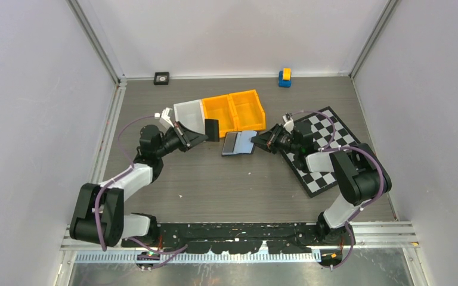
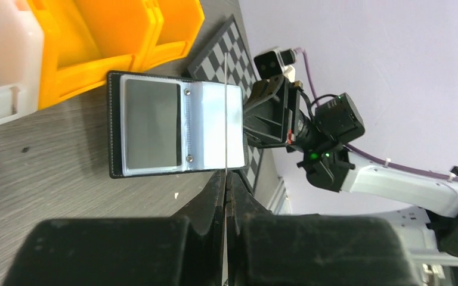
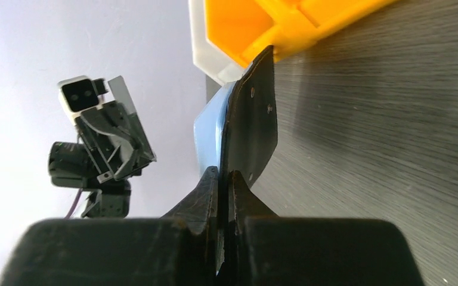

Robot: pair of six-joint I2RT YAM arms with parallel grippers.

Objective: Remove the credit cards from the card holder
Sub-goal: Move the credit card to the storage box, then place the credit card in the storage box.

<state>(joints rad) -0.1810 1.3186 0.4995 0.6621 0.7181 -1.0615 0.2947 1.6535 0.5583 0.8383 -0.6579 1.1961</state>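
On the grey surface (image 1: pixel 214 190): two arms meet at the middle, a chessboard (image 1: pixel 334 128) lies under the right arm, and orange bins (image 1: pixel 238 110) stand beside a white bin (image 1: pixel 189 114) at the back.
Card holder (image 1: pixel 238 143): is held open in the air just in front of the orange bins with its pale inner panels facing up. The left wrist view shows one dark card (image 2: pixel 152 124) in its left sleeve.
Right hand (image 1: pixel 257 142): closed narrow on the holder's right edge, anchoring it.
Left hand (image 1: pixel 201 134): pinched shut on a single credit card (image 1: pixel 212 129), held on edge just left of the holder and apart from it, in front of the left end of the orange bins.
Step in hand: by my reading, setting this drawn card aside; at least one more is left to pull.
Doing it well: lower the card until its long edge meets bare surface, lay it flat, then open. Choose a spot well apart from the holder so the return reach is unobstructed.
Right side: keep the clamp firm so the open leaves do not fold.
Risk: a thin card released on edge may topple toward the bins.
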